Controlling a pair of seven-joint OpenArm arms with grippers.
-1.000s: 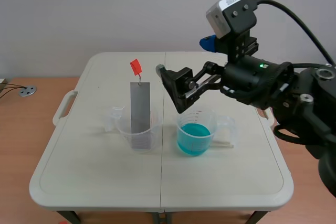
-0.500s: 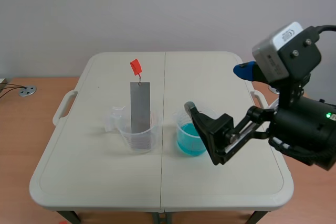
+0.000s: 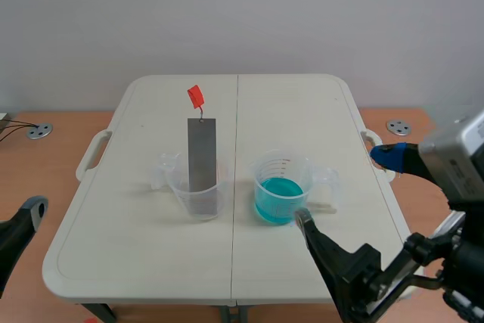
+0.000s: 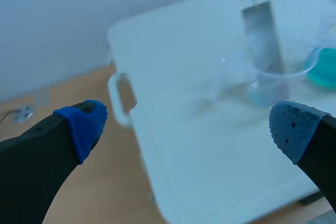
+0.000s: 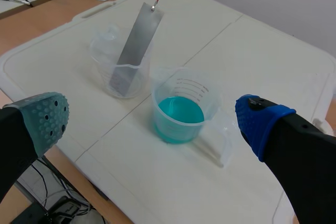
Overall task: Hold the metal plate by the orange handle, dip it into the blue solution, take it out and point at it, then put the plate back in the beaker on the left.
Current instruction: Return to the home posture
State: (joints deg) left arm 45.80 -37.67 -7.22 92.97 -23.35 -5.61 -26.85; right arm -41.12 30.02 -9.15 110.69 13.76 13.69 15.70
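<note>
Metal plate (image 3: 202, 153) grey, flat, orange handle (image 3: 196, 97).

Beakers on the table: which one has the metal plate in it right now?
The left beaker: the metal plate stands in it, orange handle up. The right beaker holds only blue solution.

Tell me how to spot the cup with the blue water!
Find the white table. Near its middle stands a clear beaker beside a second beaker. Only the first holds blue liquid; the second holds a tall grey plate with an orange handle.
</note>
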